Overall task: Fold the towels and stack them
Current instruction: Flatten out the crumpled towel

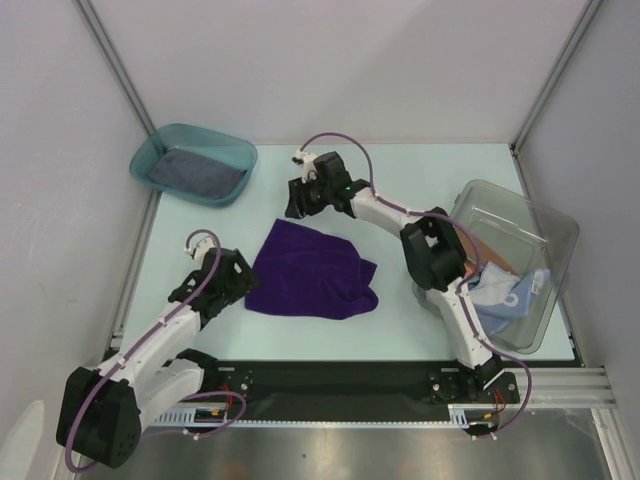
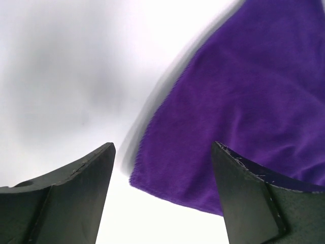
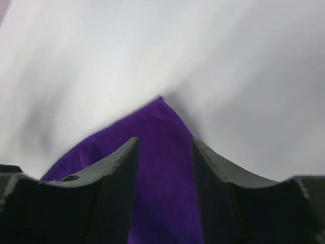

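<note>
A deep purple towel [image 1: 312, 272] lies crumpled and partly spread in the middle of the table. My left gripper [image 1: 241, 284] is open at its near left corner; in the left wrist view that corner [image 2: 152, 178] lies on the table between the spread fingers [image 2: 162, 147]. My right gripper [image 1: 296, 210] is open over the towel's far corner; in the right wrist view the purple cloth [image 3: 162, 122] runs between the two fingers [image 3: 165, 141]. A dark grey-blue towel [image 1: 197, 171] lies in the teal tray. A brown-red towel [image 1: 473, 250] and a light-blue towel [image 1: 512, 298] sit in the clear bin.
The teal plastic tray [image 1: 232, 151] stands at the far left of the table. The clear plastic bin [image 1: 548, 238] stands tilted at the right edge, beside my right arm. Grey walls close in the table on the left, back and right.
</note>
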{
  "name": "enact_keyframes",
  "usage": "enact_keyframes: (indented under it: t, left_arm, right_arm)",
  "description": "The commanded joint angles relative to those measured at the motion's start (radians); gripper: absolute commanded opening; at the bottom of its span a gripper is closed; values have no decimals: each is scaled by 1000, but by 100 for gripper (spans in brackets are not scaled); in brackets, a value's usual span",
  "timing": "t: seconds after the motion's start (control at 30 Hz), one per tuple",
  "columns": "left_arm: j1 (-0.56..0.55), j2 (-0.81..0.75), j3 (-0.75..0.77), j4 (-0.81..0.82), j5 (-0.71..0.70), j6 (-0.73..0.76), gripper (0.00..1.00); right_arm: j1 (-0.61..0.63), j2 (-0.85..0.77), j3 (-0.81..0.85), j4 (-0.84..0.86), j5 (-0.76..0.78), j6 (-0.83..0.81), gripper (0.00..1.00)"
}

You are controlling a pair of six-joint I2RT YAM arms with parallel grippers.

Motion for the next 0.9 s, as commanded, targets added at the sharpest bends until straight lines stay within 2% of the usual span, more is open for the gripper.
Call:
enact_keyframes:
  t: [0.0,0.1,0.2,0.47,0.7,0.87]
  left_arm:
    - [8,-10,-50,33,-13,-77,81]
    - [8,11,-77,43,1,-88,81]
    - [8,27,-93,52,7,-86,81]
    - [8,21,-142,142,52,-48,78]
    - [8,-19,-192,150,101,-59,69]
    - [8,-9,-208,152,110,-51,68]
  right_arm:
    - [9,119,117,95,-179,-6,52]
    - [15,211,213,94,-246,3,54]
    - [23,259,273,89,-242,-17,56]
    - [26,281,252,129,-210,-57,57]
    - [26,315,304,92,-348,-67,45]
    - [23,324,316,91,-351,-57,40]
